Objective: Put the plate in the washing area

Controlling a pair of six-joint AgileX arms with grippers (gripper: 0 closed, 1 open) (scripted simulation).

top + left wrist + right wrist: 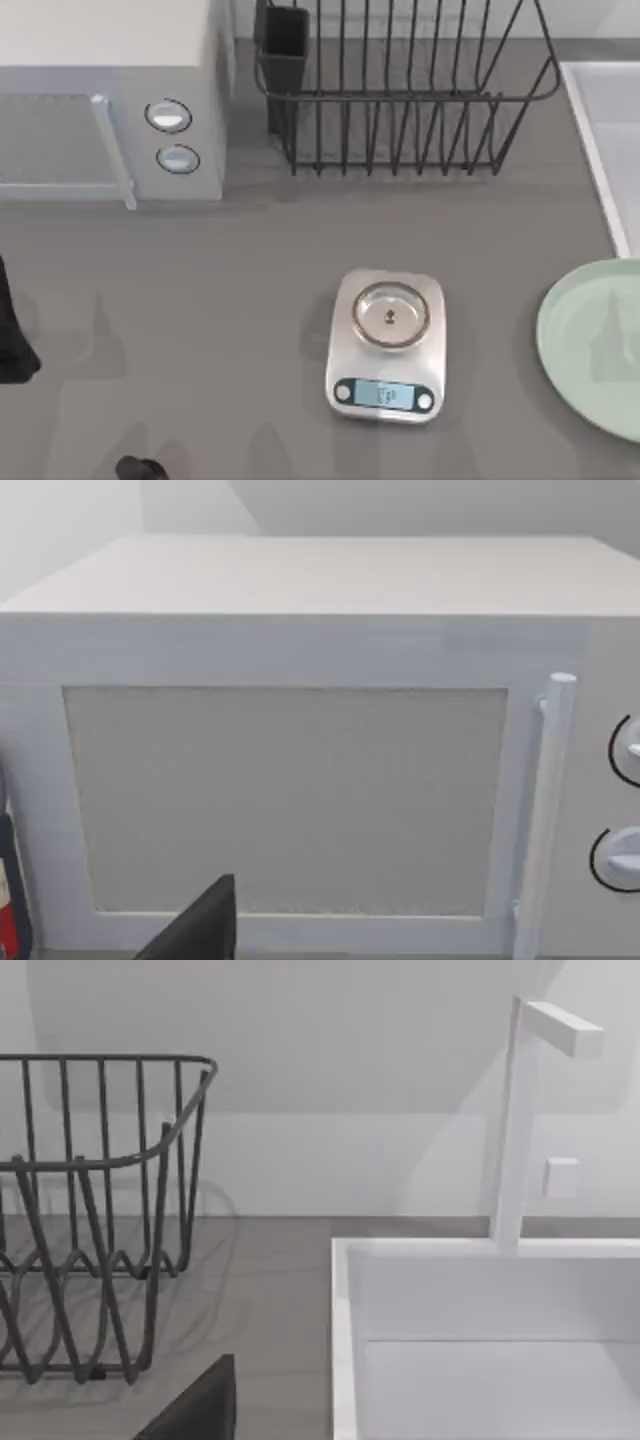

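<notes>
From above: pale mint-green plate point(592, 345) lying flat on the grey table point(200, 290) at the right edge, partly cut off by the frame, apart from the sink basin point(610, 130) whose pale rim runs along the far right. Kitchen scale point(386, 345) near the middle, well left of the plate, lit display toward the near edge. Black wire dish rack point(400, 90) at the back, just left of the basin. White microwave point(110, 100) at the back left, two dials on its front. Dark shapes at the left edge and lower left, perhaps parts of the left arm.

Left wrist view: microwave door point(285, 800) straight ahead, with upright handle point(545, 810) and dials beside it; a dark piece of the left gripper point(200, 930) low in view, jaw state impossible to tell.

Right wrist view: sink basin point(345, 1290) with tall white faucet point(515, 1130) on its back rim, dish rack point(90, 1220) beside it on the table; a dark piece of the right gripper point(200, 1405) low in view, jaws likewise impossible to judge
</notes>
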